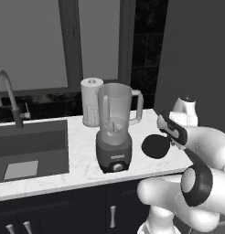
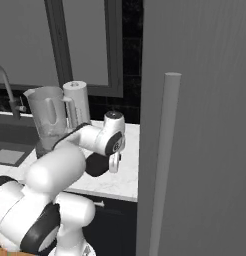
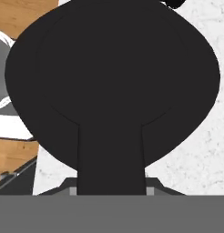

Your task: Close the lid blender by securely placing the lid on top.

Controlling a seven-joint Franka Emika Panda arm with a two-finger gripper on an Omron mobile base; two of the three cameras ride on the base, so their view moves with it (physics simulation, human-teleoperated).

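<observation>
You have the surface (image 1: 82, 151), pale marble over dark cabinets, with the blender (image 1: 115, 130) as your landmark near its middle. Left of the blender a dark sink (image 1: 32, 151) is sunk into the surface; a pale flat rectangle lies on its floor, and a curved tap (image 1: 7, 96) rises behind it. Just behind the blender, on its left, stands a white paper towel roll (image 1: 91, 100). The blender's jar is upright with its mouth uncovered; it looks empty apart from the blade hub at the bottom, and its handle points right.

Right of the blender, about level with its base and apart from it, you see the lid (image 1: 156, 146) hanging above the surface, tipped so its flat face turns toward the left base camera. The pincer (image 1: 169, 141) is at the lid's right edge, clamped onto the short tab; in the hand view the lid (image 3: 109, 82) spreads wide straight ahead of the pincer (image 3: 111, 189), with the tab running down between the fingertips. In the right base view the lid (image 2: 97, 165) shows dark below the wrist, right of the blender (image 2: 47, 120).
</observation>
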